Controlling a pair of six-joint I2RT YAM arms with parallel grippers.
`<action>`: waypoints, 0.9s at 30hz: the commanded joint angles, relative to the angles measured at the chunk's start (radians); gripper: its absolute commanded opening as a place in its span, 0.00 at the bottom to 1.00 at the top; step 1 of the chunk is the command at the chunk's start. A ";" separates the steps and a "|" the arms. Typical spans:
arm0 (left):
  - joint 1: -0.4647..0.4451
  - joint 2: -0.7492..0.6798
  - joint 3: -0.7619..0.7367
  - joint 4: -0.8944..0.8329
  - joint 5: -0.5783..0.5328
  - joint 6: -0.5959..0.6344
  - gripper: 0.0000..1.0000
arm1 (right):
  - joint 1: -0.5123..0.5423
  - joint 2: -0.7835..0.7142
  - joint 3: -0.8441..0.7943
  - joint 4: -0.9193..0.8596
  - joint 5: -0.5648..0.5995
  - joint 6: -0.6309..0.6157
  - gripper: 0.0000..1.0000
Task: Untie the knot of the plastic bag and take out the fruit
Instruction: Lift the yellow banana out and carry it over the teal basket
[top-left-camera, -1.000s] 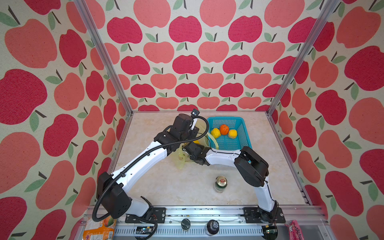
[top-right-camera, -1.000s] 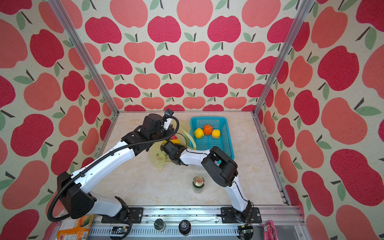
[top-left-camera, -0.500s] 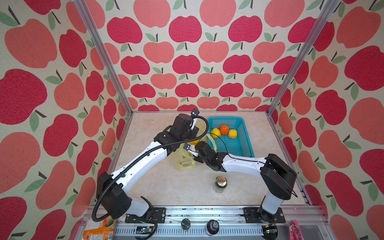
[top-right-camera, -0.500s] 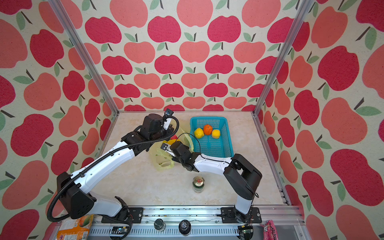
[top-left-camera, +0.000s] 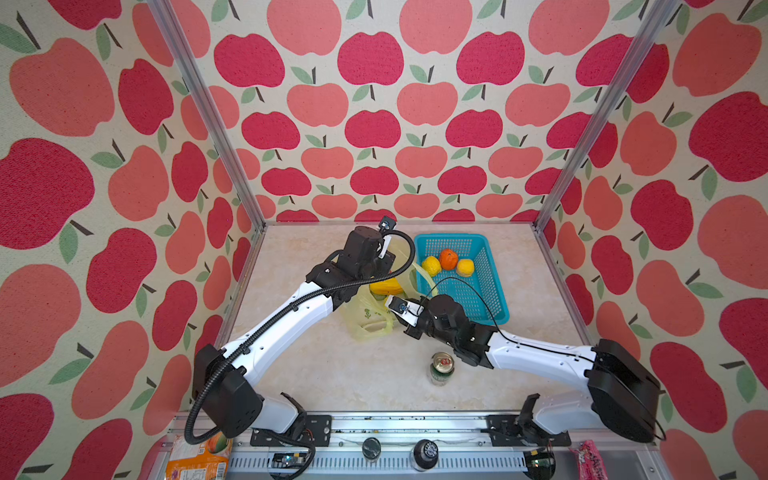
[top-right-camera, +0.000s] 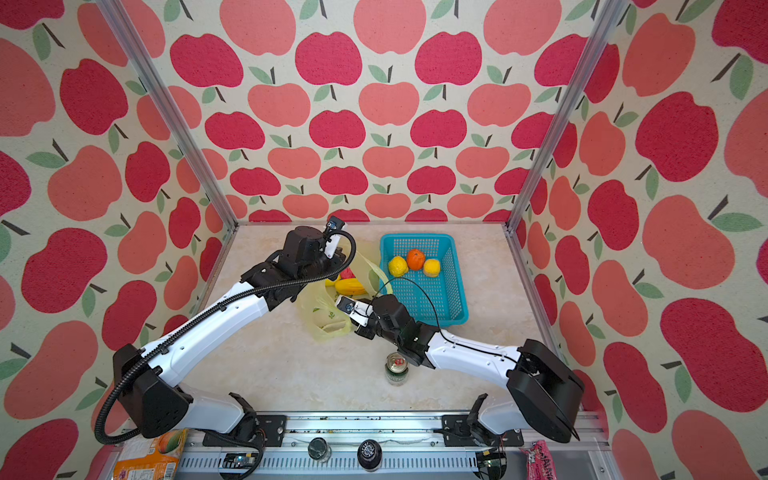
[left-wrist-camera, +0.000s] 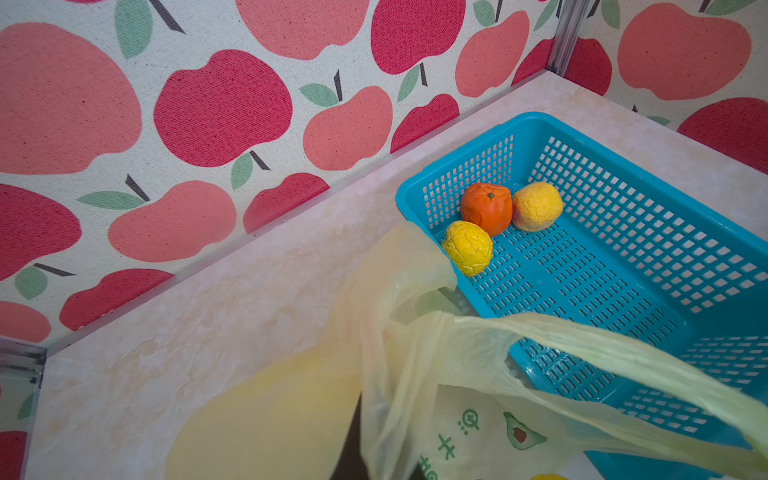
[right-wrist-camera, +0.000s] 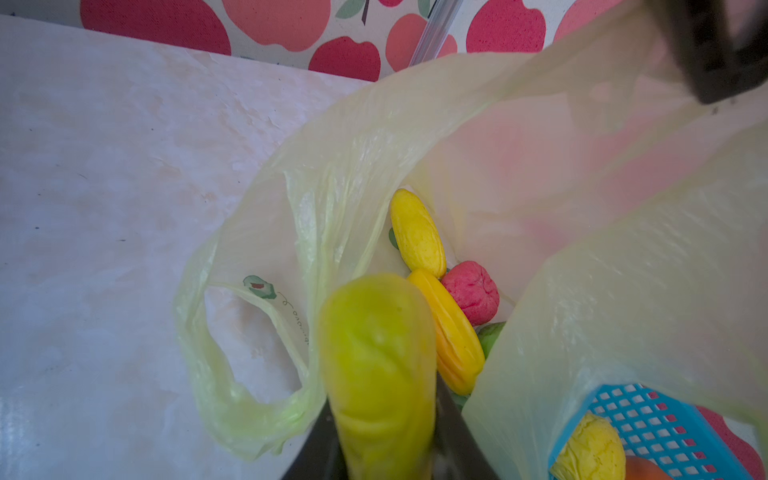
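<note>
In both top views the turquoise basket (top-left-camera: 451, 237) stands at the back of the desk (top-left-camera: 332, 374), its far rim near the back wall. A lemon (top-left-camera: 431, 266), an orange (top-left-camera: 449, 258) and a yellow-orange fruit (top-left-camera: 464, 268) cluster in the basket's far half; its near half is bare mesh. The plastic bag (top-right-camera: 328, 320) slumps against the basket's left wall, mouth open. A green can (top-left-camera: 441, 368) stands well in front of the basket, and wide bare desk lies beyond the bag.

In the left wrist view, the bag's film (left-wrist-camera: 415, 332) is pulled up taut across the basket's corner rim (left-wrist-camera: 478, 137). The left jaws, pressed fully together, pinch that film.

In the right wrist view, the right jaws clamp a long yellow-green fruit (right-wrist-camera: 378, 365) above the bag's mouth, with dark fingers (right-wrist-camera: 457, 436) on either side of it. Yellow, pink-red (right-wrist-camera: 471, 291) and green pieces lie inside the bag. One loop handle (right-wrist-camera: 208, 374) lies open on the desk, on the bag's side away from the basket.
</note>
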 joint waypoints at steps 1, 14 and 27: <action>0.002 -0.013 0.010 0.004 -0.014 -0.005 0.00 | -0.002 -0.151 -0.068 0.098 -0.039 0.061 0.12; -0.001 0.002 0.019 -0.006 0.003 -0.007 0.00 | -0.227 -0.621 -0.386 0.336 0.277 0.353 0.14; -0.009 -0.013 0.011 -0.002 0.001 -0.004 0.00 | -0.548 -0.070 0.074 -0.351 0.096 0.764 0.13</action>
